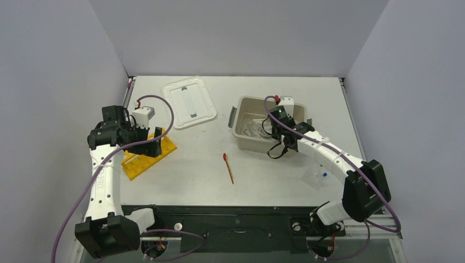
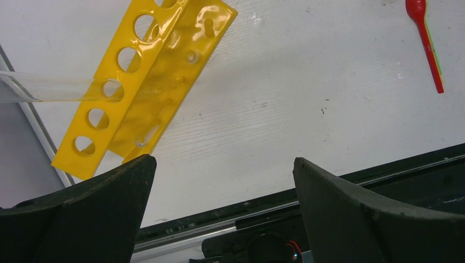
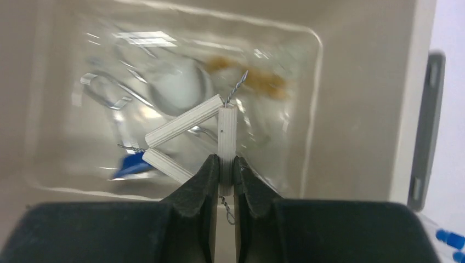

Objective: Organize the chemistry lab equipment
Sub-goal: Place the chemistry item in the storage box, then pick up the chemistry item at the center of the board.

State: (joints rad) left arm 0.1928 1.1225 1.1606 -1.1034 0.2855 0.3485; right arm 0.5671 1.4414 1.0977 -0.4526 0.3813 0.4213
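Note:
My right gripper (image 3: 226,161) is shut on one leg of a white ribbed wire triangle (image 3: 189,123) and holds it over the beige tub (image 3: 356,109). Blurred clear glassware, a blue piece (image 3: 131,164) and a metal loop (image 3: 104,90) lie in the tub. From above, the right gripper (image 1: 281,143) hangs at the near side of the tub (image 1: 241,107). My left gripper (image 2: 222,160) is open with nothing between its fingers, just beside the yellow holed rack (image 2: 148,82). A clear test tube (image 2: 49,90) pokes through one rack hole. In the top view, the left gripper (image 1: 155,143) is over the rack (image 1: 143,159).
A red spatula (image 1: 228,167) lies on the table between the arms, also seen in the left wrist view (image 2: 427,44). A white lid with a grey handle (image 1: 189,101) rests at the back. A clear bag with blue caps (image 1: 318,176) sits under the right forearm.

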